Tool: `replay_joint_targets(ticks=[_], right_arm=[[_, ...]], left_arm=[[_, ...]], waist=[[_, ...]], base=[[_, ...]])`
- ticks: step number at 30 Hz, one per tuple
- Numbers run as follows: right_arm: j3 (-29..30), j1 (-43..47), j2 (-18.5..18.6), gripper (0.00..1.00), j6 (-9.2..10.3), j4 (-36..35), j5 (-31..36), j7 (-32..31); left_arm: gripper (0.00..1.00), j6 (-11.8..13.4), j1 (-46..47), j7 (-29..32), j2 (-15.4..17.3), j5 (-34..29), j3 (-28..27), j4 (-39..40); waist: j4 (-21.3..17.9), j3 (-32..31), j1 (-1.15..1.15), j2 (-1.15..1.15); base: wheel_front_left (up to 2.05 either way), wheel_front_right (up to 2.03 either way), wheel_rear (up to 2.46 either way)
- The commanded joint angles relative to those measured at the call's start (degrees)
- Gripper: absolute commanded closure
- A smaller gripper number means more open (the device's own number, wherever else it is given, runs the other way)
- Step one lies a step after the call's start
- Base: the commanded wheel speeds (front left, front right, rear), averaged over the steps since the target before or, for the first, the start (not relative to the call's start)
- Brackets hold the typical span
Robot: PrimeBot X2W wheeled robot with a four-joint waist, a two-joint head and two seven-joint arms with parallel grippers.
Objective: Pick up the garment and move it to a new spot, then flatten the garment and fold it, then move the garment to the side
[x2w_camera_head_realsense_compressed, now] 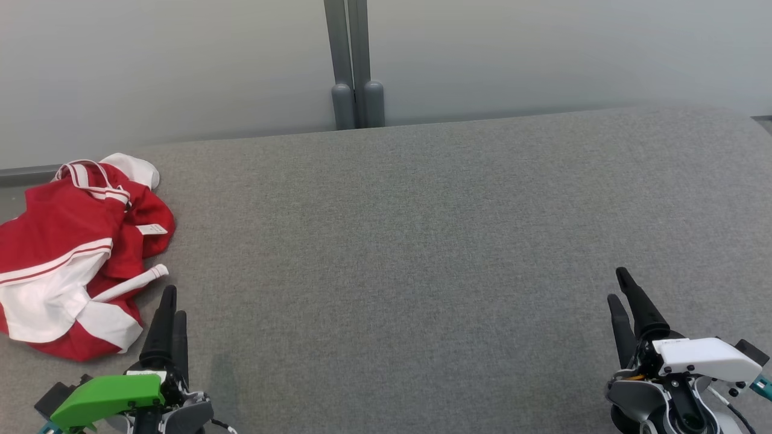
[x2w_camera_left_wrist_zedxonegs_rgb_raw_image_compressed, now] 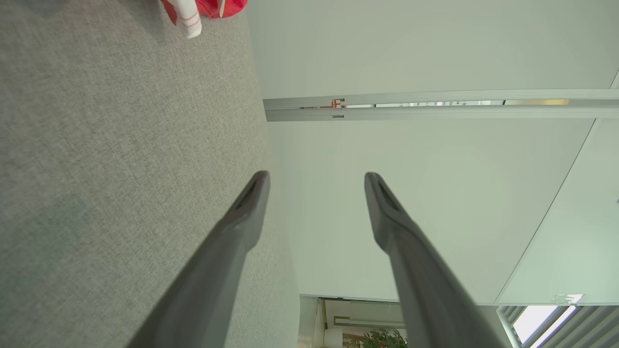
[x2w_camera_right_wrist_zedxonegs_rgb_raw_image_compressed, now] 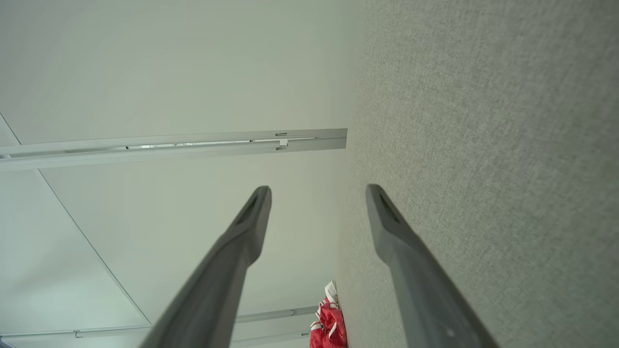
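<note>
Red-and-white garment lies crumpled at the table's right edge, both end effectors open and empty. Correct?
Wrong side. The head view shows the crumpled red-and-white fabric garment at the left edge of the grey fabric-covered table, close to the left end effector. The rest holds: the left end effector and the right end effector are both open and empty.

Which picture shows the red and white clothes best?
The head view: nearly the whole red and white garment lies crumpled at the left of the grey surface. The left wrist view catches a small piece at its top edge, the right wrist view a tiny bit at its bottom edge.
</note>
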State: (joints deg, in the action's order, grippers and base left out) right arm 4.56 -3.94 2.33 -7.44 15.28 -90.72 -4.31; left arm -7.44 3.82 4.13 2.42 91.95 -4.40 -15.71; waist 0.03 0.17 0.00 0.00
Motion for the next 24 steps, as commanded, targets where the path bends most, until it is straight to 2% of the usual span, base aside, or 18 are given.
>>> replay_joint_targets(ticks=[1,10,24], right_arm=[[-0.6,-0.72,0.46,0.0,-0.03,-1.45,1.57,0.86],[-2.04,-0.55,0.92,0.0,-0.03,-3.6,11.87,3.17],[-4.29,0.31,2.0,0.0,-0.04,-7.11,33.03,6.35]], left_arm=[[0.0,-0.02,0.44,-0.71,0.31,-1.39,0.52,1.17],[0.0,0.32,0.13,-3.03,0.42,-8.94,1.05,1.46],[0.0,1.07,-0.82,-6.19,0.4,-27.6,2.38,3.18]], waist=[[0.0,0.0,0.0,0.0],[0.02,0.0,0.0,0.0],[0.22,-0.13,0.0,0.0]], base=[[0.0,0.0,0.0],[0.0,0.0,0.0],[0.0,0.0,0.0]])
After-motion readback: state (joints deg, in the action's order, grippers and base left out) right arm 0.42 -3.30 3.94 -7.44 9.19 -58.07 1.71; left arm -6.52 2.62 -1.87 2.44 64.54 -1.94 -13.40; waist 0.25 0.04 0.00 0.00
